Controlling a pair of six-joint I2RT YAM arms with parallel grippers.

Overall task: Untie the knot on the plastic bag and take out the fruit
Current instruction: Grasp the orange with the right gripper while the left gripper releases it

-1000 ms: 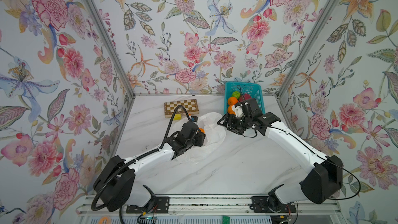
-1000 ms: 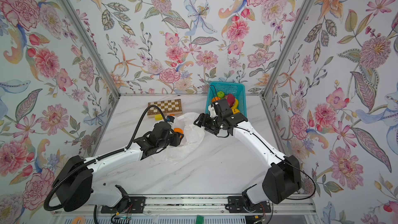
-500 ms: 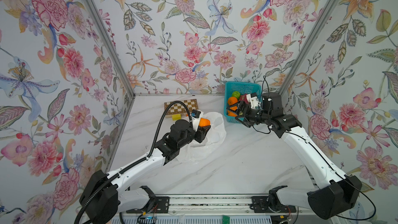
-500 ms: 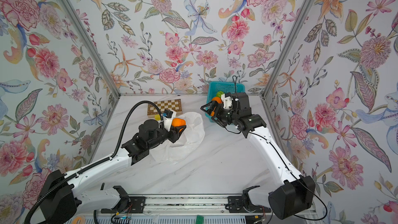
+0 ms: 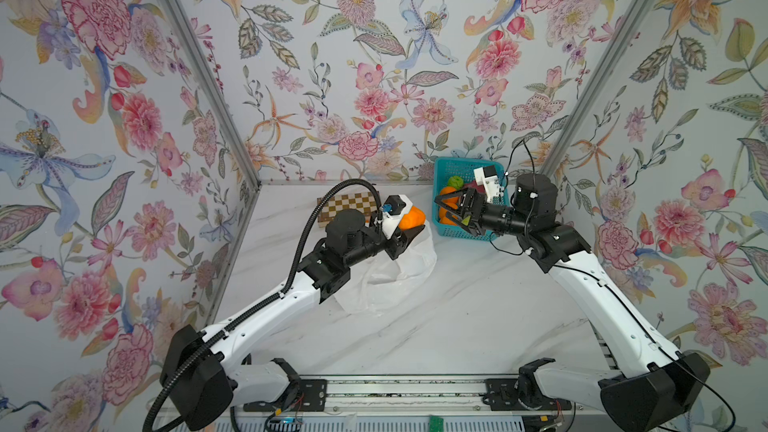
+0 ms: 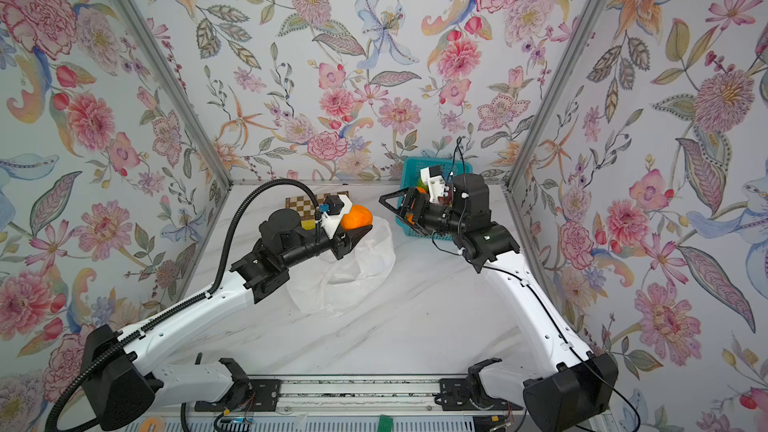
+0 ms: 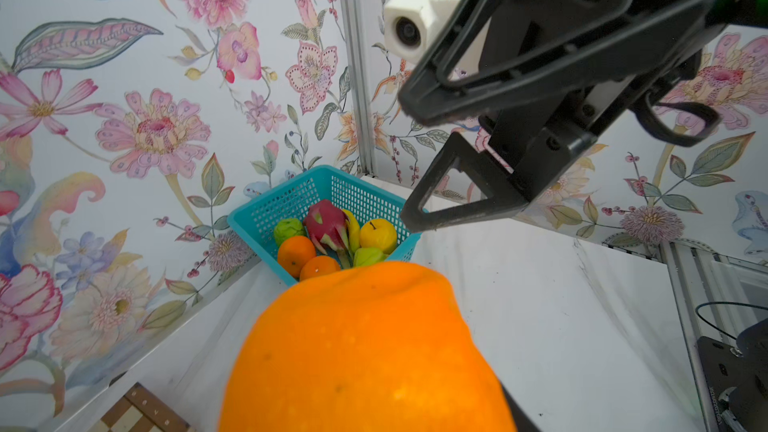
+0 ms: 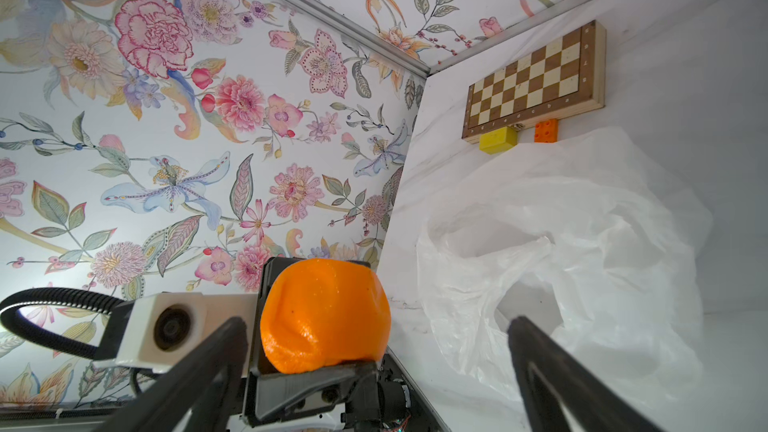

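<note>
1. A white marble-patterned tabletop (image 5: 457,326) sits inside a booth of pastel floral wallpaper walls (image 5: 374,56).
2. At the back left lies a wooden chessboard (image 8: 536,81). A small yellow block (image 8: 497,141) and a small orange block (image 8: 546,130) sit just beside its near edge.
3. In front of these, a thin translucent white plastic bag (image 5: 399,280) lies slack on the table, its mouth gaping open.
4. In the back right corner stands a teal mesh plastic basket (image 7: 291,197). It holds fruit: two oranges (image 7: 296,254), a magenta dragon fruit (image 7: 328,224), a yellow apple (image 7: 378,235), green fruits (image 7: 289,230) and a banana (image 7: 353,230).
5. The white left arm (image 5: 266,313) reaches over the bag. The left gripper (image 5: 415,224) clamps a round orange (image 7: 365,351), raised off the table between bag and basket.
6. The white right arm (image 5: 602,292) bends inward in front of the basket. The right gripper (image 5: 448,209) faces the round orange, jaws spread wide with nothing between them.
</note>
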